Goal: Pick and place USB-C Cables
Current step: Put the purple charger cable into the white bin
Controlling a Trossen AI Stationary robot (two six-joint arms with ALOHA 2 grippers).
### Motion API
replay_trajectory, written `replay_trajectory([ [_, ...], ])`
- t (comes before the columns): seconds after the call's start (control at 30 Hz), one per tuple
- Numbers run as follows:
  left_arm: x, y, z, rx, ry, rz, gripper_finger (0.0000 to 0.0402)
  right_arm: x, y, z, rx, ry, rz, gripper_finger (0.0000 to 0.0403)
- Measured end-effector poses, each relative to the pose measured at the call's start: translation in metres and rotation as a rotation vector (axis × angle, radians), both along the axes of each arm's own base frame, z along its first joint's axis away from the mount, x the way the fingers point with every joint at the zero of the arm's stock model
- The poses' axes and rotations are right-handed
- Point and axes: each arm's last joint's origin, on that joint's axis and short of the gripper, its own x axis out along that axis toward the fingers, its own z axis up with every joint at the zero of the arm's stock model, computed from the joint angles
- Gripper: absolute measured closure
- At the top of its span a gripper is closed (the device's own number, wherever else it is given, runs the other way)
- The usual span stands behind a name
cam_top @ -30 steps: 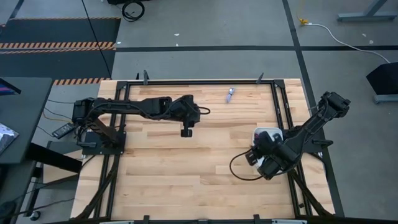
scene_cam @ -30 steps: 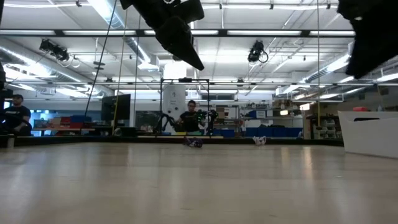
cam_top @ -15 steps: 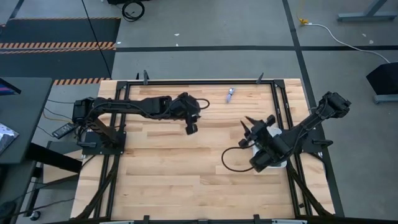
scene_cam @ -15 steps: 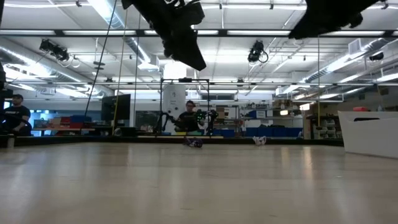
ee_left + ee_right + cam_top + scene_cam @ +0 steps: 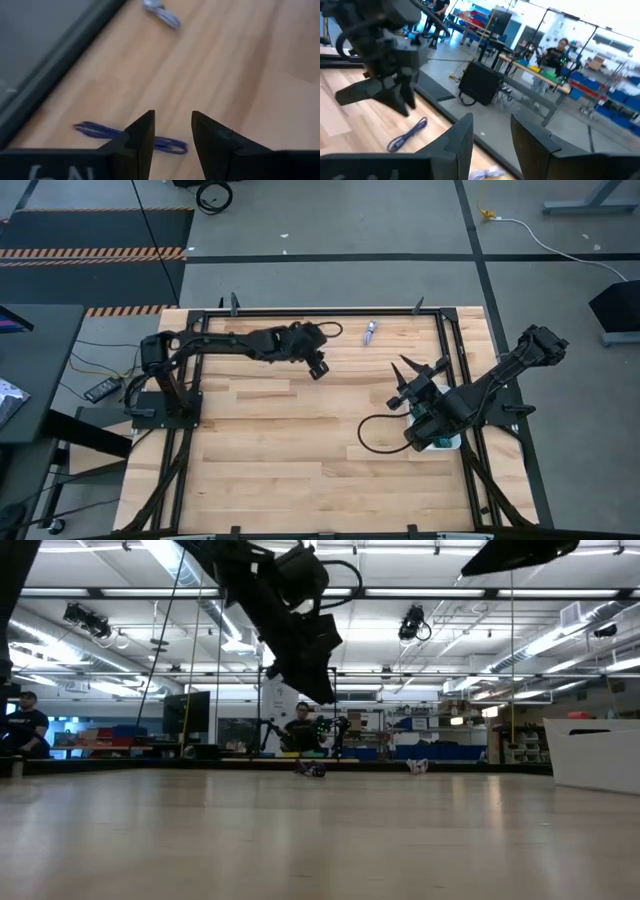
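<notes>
A dark purple cable (image 5: 95, 131) lies flat on the wood, partly hidden behind my left gripper's (image 5: 172, 140) open fingers, which hover above it. It also shows in the right wrist view as the purple cable (image 5: 407, 136) and in the low view as the purple cable (image 5: 312, 769). The silvery lilac cable (image 5: 371, 332) lies near the far edge, beyond my left gripper (image 5: 318, 368). My right gripper (image 5: 420, 370) hangs open in the air by the white tray (image 5: 450, 444), fingers pointing toward the far edge. Something teal (image 5: 438, 443) shows in the tray. The other cables are hidden.
A black frame rail (image 5: 330, 310) runs along the table's far edge just past the cables. The tray's white wall (image 5: 600, 755) stands at the right side. Bare wood (image 5: 280, 450) spreads over the middle and near part. People sit in the room beyond the table.
My left gripper has moved toward the far edge and a little right, toward the cables. My right gripper has risen from over the tray, moved toward the far edge and turned its fingers from mostly down to level, toward the far edge.
</notes>
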Motion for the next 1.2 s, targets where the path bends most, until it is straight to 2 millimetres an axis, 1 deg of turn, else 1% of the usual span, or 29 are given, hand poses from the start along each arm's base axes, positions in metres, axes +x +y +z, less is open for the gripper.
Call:
replay_trajectory([
  [0.07,-0.002,0.010,-0.001,-0.094,-0.011,-0.031,0.0269,-0.002,0.000,0.008,-0.017,-0.010,0.006,0.0265],
  [0.17,-0.014,0.031,0.009,-0.276,0.050,0.038,0.0275,-0.006,-0.001,0.020,-0.035,-0.031,0.005,0.0265],
  [0.23,-0.022,0.046,0.019,-0.301,0.104,0.071,0.0280,-0.008,-0.003,0.026,-0.036,-0.036,0.004,0.0265],
  [0.27,-0.026,0.053,0.023,-0.285,0.144,0.053,0.0281,-0.009,-0.004,0.029,-0.039,-0.035,0.004,0.0265],
  [0.33,-0.032,0.063,0.031,-0.202,0.230,-0.062,0.0283,-0.012,-0.005,0.031,-0.049,-0.019,0.004,0.0265],
  [0.4,-0.028,0.063,0.042,-0.043,0.270,-0.275,0.0284,-0.013,-0.006,0.032,-0.060,0.000,0.005,0.0265],
  [0.47,-0.023,0.058,0.049,0.123,0.328,-0.502,0.0285,-0.014,-0.008,0.033,-0.072,0.018,0.000,0.0265],
  [0.53,-0.017,0.049,0.051,0.285,0.382,-0.675,0.0285,-0.014,-0.010,0.034,-0.085,0.040,-0.009,0.0265],
  [0.57,-0.013,0.045,0.052,0.364,0.404,-0.731,0.0285,-0.014,-0.012,0.035,-0.088,0.047,-0.016,0.0265],
  [0.63,-0.006,0.037,0.052,0.489,0.428,-0.775,0.0285,-0.014,-0.015,0.036,-0.089,0.049,-0.031,0.0265],
  [0.73,0.002,0.035,0.044,0.515,0.448,-0.795,0.0285,-0.014,-0.020,0.037,-0.085,0.044,-0.055,0.0265],
  [0.8,0.003,0.040,0.031,0.480,0.490,-0.801,0.0285,-0.013,-0.022,0.037,-0.085,0.046,-0.068,0.0265],
  [0.87,0.003,0.048,0.015,0.440,0.569,-0.793,0.0285,-0.012,-0.024,0.037,-0.084,0.047,-0.078,0.0265],
  [0.97,0.004,0.061,-0.006,0.437,0.730,-0.765,0.0285,-0.012,-0.026,0.037,-0.082,0.045,-0.090,0.0265],
  [1.03,0.008,0.070,-0.009,0.456,0.776,-0.742,0.0285,-0.012,-0.026,0.037,-0.081,0.044,-0.091,0.0265],
  [1.1,0.012,0.077,-0.007,0.453,0.771,-0.725,0.0284,-0.012,-0.026,0.037,-0.081,0.043,-0.090,0.0265],
  [1.2,0.018,0.082,-0.003,0.427,0.757,-0.706,0.0269,-0.012,-0.026,0.037,-0.075,0.038,-0.090,0.0265],
])
